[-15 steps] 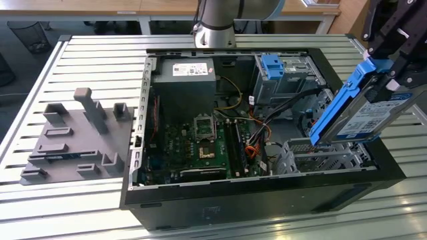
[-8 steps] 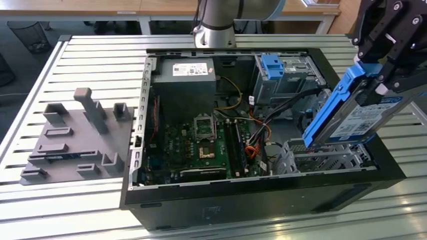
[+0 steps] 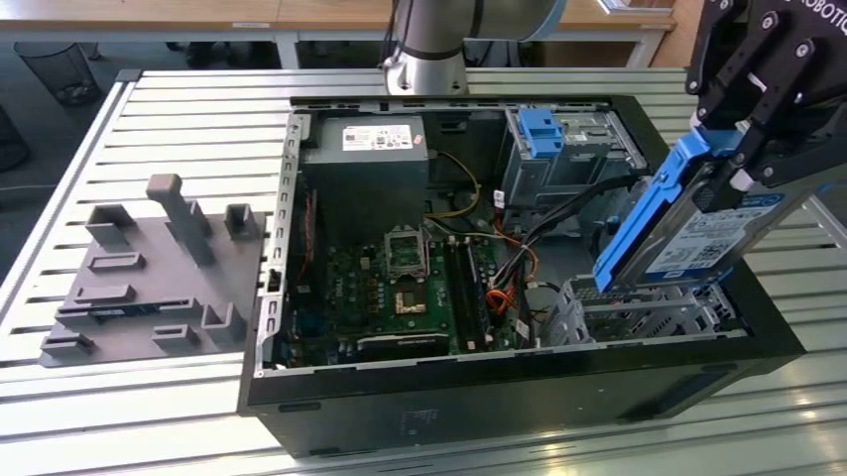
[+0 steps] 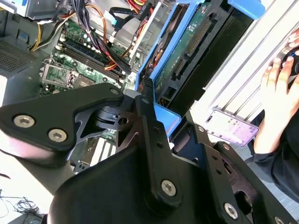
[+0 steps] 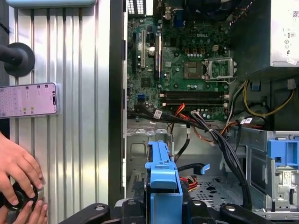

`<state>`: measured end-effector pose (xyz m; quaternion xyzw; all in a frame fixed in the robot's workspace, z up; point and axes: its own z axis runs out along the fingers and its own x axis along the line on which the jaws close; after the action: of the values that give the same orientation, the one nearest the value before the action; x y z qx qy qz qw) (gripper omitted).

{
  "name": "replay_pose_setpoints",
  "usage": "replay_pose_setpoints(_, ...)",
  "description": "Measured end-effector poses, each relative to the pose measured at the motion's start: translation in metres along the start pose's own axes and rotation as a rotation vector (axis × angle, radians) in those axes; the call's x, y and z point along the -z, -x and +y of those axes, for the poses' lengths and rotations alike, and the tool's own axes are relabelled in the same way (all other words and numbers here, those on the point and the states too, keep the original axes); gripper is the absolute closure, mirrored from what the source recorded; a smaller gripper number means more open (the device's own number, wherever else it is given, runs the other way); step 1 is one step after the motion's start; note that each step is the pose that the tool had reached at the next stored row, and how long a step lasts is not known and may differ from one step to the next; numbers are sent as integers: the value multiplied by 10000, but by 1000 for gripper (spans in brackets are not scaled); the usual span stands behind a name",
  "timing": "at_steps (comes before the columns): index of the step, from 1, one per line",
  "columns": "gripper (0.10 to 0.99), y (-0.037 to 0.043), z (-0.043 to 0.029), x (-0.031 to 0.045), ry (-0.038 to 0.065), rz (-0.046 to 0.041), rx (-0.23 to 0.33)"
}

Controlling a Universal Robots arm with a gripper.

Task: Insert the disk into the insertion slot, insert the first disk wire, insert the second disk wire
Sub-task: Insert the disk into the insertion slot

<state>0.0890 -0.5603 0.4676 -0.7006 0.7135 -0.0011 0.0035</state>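
My gripper [image 3: 736, 151] is shut on the disk [image 3: 697, 223], a flat drive with a white-and-blue label in a bright blue carrier. The disk hangs tilted, its lower end just above the insertion slot [image 3: 636, 315], a perforated silver cage at the open computer case's front corner on the exterior view's right. In the second wrist view the disk [image 4: 187, 58] shows its green board side between the black fingers [image 4: 148, 116]. The first wrist view looks along the blue carrier [image 5: 163, 179] toward the cage floor [image 5: 212, 186]. Loose black and orange cables [image 3: 510, 268] lie beside the cage.
A taller grey bay with a blue bracket [image 3: 543, 134] stands behind the cage. The motherboard [image 3: 404, 288] and power supply [image 3: 364, 159] fill the case's middle. A grey fixture plate [image 3: 146, 278] lies on the slatted table. A person's hand [image 5: 18, 175] and a phone [image 5: 28, 99] rest beside the case.
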Motion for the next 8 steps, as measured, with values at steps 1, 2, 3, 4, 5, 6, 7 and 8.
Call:
replay_pose_setpoints(1, 722, 5, 3, -8, 0, 1, -1)
replay_pose_setpoints(2, 722, 8, 5, -16, 0, 0, 0)
replay_pose_setpoints(3, 722, 11, 9, -25, 0, 0, 0)
replay_pose_setpoints(4, 722, 12, 13, -34, 0, -1, 0)
replay_pose_setpoints(5, 722, 13, 17, -43, 0, -1, -1)
replay_pose_setpoints(6, 722, 14, 21, -51, 0, -1, 0)
replay_pose_setpoints(7, 722, 15, 26, -60, 0, 1, 0)
replay_pose_setpoints(8, 722, 17, 30, -70, 0, 1, 0)
